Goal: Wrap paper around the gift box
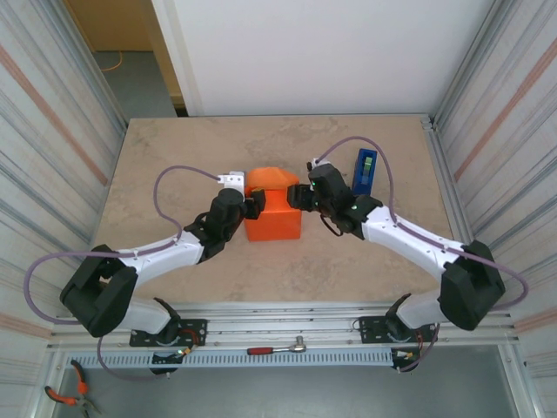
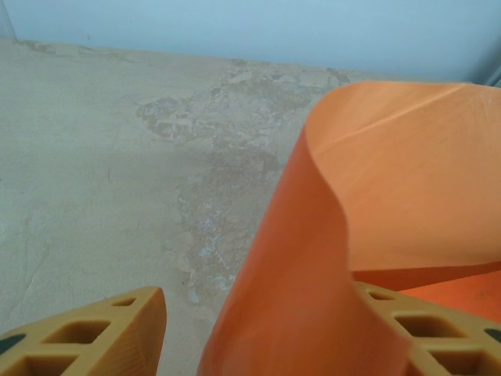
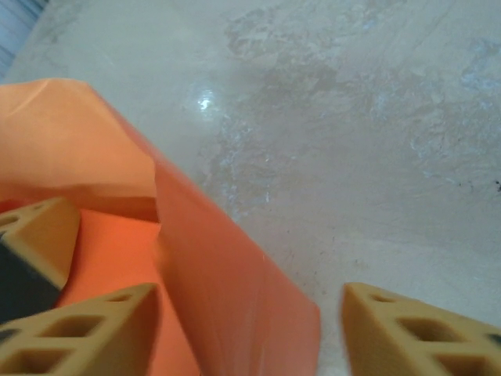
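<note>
Fingers at my left lens: my left gripper [image 2: 258,337] is released, jaws apart. A tall curl of the paper [image 2: 376,196] rises between them, loose and not pinched.
Fingers at my right lens: my right gripper [image 3: 243,329] is also released, jaws apart. A sloping edge of the orange sheet lies against one finger, and nothing is clamped.
Landmark: the blue tape dispenser [image 1: 365,171], standing upright on the table [image 1: 174,157].
Where the parcel is: the paper forms a box-shaped block near the dispenser, on the side toward my left arm. My right gripper sits between the block and the dispenser. My left gripper is at the face of the block turned away from the dispenser.
Gift box: hidden under the sheet (I judge this from the squared shape alone).
Done so far: the sheet lies flat over the top and down the side faces I can see, with fairly crisp edges.
Left to do: the end of the block level with the dispenser stands up as a loose, rounded flap and needs folding down. I see no tape on any seam, so I judge all the fastening to be ahead. That puts me roughly midway.
Long axis: it runs roughly parallel to the dispenser's own length.
Pointing: the unfinished flap end faces the same way as the dispenser's far end, and the tidy end faces the opposite way.
</note>
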`<state>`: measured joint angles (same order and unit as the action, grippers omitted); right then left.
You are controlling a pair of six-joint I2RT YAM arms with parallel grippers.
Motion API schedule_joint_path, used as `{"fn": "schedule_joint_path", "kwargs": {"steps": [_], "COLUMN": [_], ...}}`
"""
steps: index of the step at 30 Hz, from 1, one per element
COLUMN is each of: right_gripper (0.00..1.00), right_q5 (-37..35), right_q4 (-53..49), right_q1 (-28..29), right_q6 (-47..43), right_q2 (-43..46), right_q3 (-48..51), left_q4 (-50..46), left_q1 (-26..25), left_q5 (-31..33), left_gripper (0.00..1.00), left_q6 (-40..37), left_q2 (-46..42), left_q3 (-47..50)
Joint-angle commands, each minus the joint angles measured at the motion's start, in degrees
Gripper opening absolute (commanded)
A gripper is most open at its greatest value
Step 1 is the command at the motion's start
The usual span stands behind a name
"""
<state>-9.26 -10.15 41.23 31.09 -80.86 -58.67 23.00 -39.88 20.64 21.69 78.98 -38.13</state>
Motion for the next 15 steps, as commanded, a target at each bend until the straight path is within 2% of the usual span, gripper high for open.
{"fn": "schedule_joint_path", "kwargs": {"steps": [1, 2, 3, 5, 6, 8, 9, 11, 14, 15], "right_gripper": [0.32, 0.12, 0.0, 0.0, 0.04, 0.41, 0.41, 0.0, 0.0, 0.05], "right_q5": [-2.05, -1.96, -1.49, -0.9, -0.49, -0.74, -0.64, 0.17, -0.13, -0.27], "right_q4": [-0.91, -1.01, -1.01, -1.59, -1.71, -1.72, -1.95, -1.71, -1.83, -1.73], "right_q1": [-0.22, -0.41, -0.54, -0.94, -0.93, -0.9, -0.92, -0.86, -0.66, -0.64], "right_q6": [-2.61, -2.93, -3.1, -3.36, -3.48, -3.37, -3.2, -3.13, -2.31, -1.97], "right_q2": [-2.43, -2.97, -3.34, -3.95, -3.95, -3.95, -3.94, -3.59, -2.74, -2.12], "right_q3": [-4.32, -4.99, -5.39, -6.39, -6.6, -6.62, -6.67, -6.21, -5.46, -5.0], "left_q4": [-0.4, -0.35, -0.31, -0.19, -0.13, -0.05, 0.15, 0.29, 0.58, 0.63], "left_q1": [-0.29, -0.29, -0.27, -0.29, -0.29, -0.29, -0.24, -0.29, -0.29, -0.29], "left_q5": [0.75, 0.62, 0.7, 0.61, 0.54, 0.51, 0.47, 0.44, 0.25, 0.15], "left_gripper": [0.6, 0.6, 0.6, 0.6, 0.6, 0.59, 0.59, 0.59, 0.59, 0.59], "left_q6": [-1.27, -1.3, -1.3, -1.39, -1.39, -1.48, -1.37, -1.48, -1.5, -1.53], "left_q2": [1.18, 1.16, 1.26, 1.46, 1.44, 1.53, 1.63, 1.82, 2.33, 2.49], "left_q3": [0.72, 0.69, 0.76, 0.74, 0.69, 0.77, 0.78, 0.83, 0.78, 0.78]}}
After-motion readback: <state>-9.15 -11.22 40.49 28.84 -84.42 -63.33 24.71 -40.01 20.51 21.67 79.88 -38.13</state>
